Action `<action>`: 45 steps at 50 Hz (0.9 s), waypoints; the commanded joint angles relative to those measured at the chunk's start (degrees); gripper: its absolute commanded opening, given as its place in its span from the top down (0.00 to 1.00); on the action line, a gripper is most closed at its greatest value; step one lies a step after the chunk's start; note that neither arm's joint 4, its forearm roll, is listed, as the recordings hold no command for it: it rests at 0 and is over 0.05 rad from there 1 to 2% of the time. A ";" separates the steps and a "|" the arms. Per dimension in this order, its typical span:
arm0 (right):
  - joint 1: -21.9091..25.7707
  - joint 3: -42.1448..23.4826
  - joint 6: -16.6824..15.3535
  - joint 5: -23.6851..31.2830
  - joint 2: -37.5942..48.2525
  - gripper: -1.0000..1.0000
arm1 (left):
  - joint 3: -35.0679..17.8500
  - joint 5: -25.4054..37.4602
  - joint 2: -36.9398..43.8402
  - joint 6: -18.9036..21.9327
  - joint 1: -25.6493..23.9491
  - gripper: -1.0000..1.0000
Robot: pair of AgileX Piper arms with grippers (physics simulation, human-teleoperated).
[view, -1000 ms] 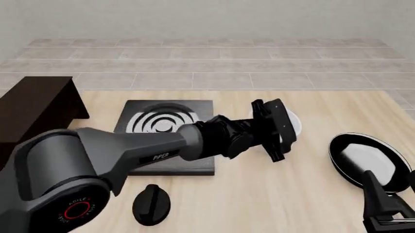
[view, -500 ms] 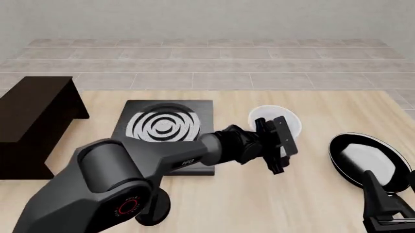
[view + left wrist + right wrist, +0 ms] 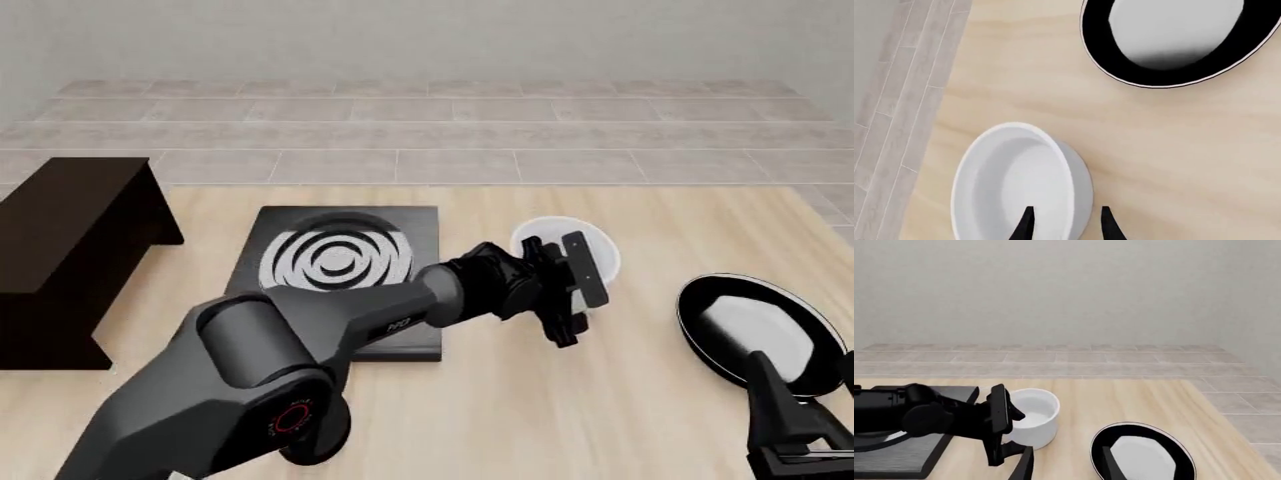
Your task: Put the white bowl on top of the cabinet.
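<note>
The white bowl (image 3: 587,245) stands upright on the table, right of the stove plate; it also shows in the left wrist view (image 3: 1014,185) and the right wrist view (image 3: 1037,415). My left gripper (image 3: 574,283) is open at the bowl's near side. In the left wrist view (image 3: 1066,226) one fingertip is inside the bowl and the other outside its wall. The dark cabinet (image 3: 67,235) stands at the far left, its flat top bare. My right gripper (image 3: 801,425) is open and empty at the front right, seen in the right wrist view (image 3: 1066,470) too.
A black stove plate with white rings (image 3: 340,262) lies between the cabinet and the bowl. A shallow black pan with a whitish inside (image 3: 754,328) sits right of the bowl, close to my right gripper. The left arm spans the table's front middle.
My left arm has reached further forward and lower, bringing its gripper onto the bowl's near wall. The bowl, pan and right arm have not moved.
</note>
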 commanded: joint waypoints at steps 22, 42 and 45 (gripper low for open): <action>0.03 0.03 -0.01 -0.03 -0.01 0.00 | 2.85 0.53 1.95 1.19 2.73 1.00; 0.04 0.06 0.00 -0.14 0.09 0.00 | 15.04 -15.51 -8.76 0.32 5.41 1.00; 0.04 0.04 0.01 -0.09 0.06 0.00 | 17.18 -18.18 -11.33 -1.11 5.86 1.00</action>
